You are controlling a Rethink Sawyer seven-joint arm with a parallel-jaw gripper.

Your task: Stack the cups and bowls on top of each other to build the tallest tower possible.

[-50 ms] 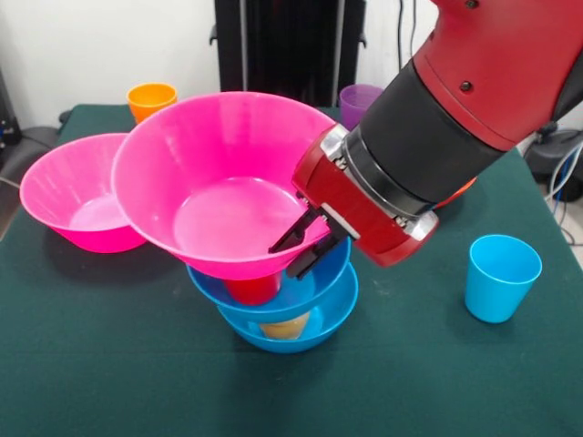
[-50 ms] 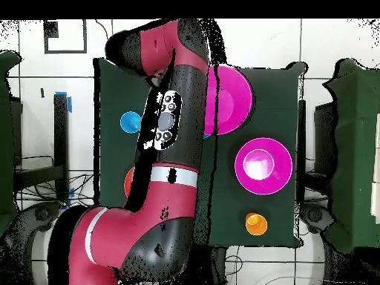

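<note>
The hand is clamped on the near rim of a tilted pink bowl, which sits atop the tower: two blue bowls with a red cup in the upper one and a yellowish cup in the lowest. A second pink bowl and light blue cup stand apart on the counter

No legible text, label, brand, number or sign is seen on anything in either the front or overhead view.
</note>
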